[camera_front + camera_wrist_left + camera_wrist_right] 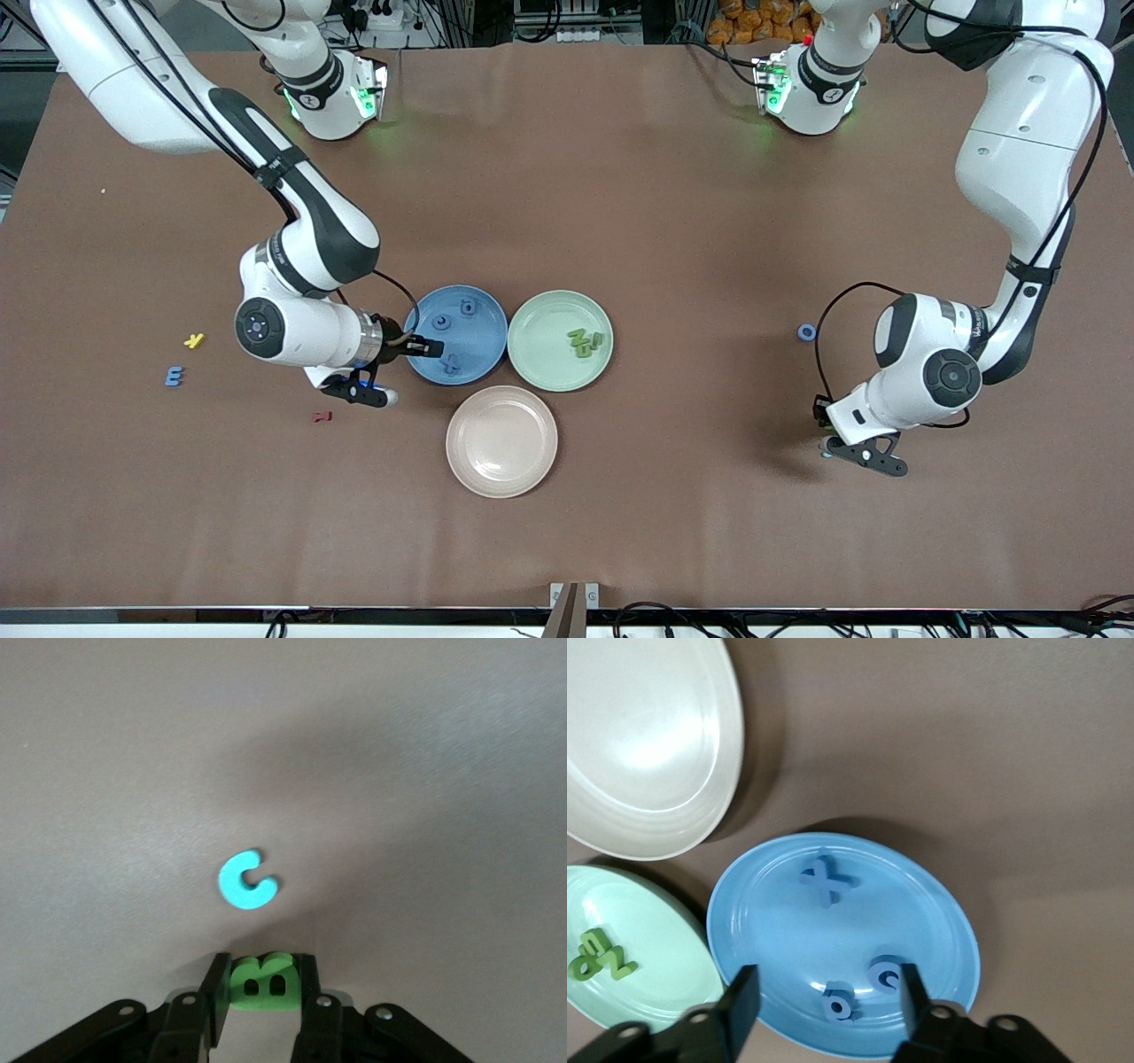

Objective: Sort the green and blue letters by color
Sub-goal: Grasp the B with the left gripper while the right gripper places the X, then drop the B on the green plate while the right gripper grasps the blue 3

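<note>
**Item 1. Strays, right arm's end of the table.** A yellow letter (194, 340), a blue E (174, 376) and a dark red letter (322, 416) lie well apart from the plates. Only the E is mine to sort.

**Item 2. Right gripper (824, 992).** My fingers stand apart over the blue plate (483, 323), holding nothing. The blue letters (826, 881) lie on the plate below, two of them just under my fingertips.
Risk: pulling away low could clip those two and knock them over the rim.

**Item 3. Middle of the table.** The green plate (545, 323) touches the blue one and holds a cluster of green letters (585, 342). The pink plate (501, 441) has nothing on it.

**Item 4. Left gripper (260, 967), left arm's end.** My fingers are clamped on a green B (260, 981), pinched at the very tips. A blue C (247, 881) lies on the table just ahead.
Risk: with so shallow a hold, the B may twist or slip on the long carry to the green plate.
</note>
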